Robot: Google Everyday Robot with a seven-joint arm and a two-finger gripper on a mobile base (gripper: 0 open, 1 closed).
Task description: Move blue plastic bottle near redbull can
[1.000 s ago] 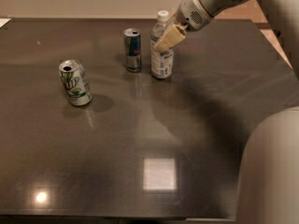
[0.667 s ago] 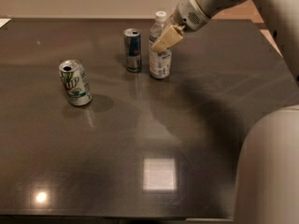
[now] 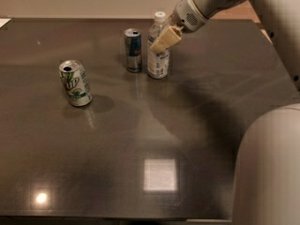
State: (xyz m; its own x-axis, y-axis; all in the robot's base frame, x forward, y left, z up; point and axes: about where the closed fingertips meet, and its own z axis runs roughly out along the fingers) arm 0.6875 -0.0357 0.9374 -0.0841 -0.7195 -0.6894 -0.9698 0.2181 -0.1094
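The blue plastic bottle (image 3: 158, 60), clear with a white cap and a white-and-blue label, stands upright at the back middle of the dark table (image 3: 140, 125). The redbull can (image 3: 133, 50), slim and blue-and-silver, stands upright just left of it with a small gap between them. My gripper (image 3: 165, 39) reaches in from the upper right. Its tan fingers (image 3: 161, 42) are open at the bottle's upper body, just below the cap.
A white-and-green soda can (image 3: 75, 82) stands upright at the left of the table. My arm's large white body (image 3: 269, 168) fills the lower right corner. The table's far edge runs just behind the bottle and can.
My gripper and the bottle have shifted a little to the left, closer to the redbull can. Both cans have stayed where they were.
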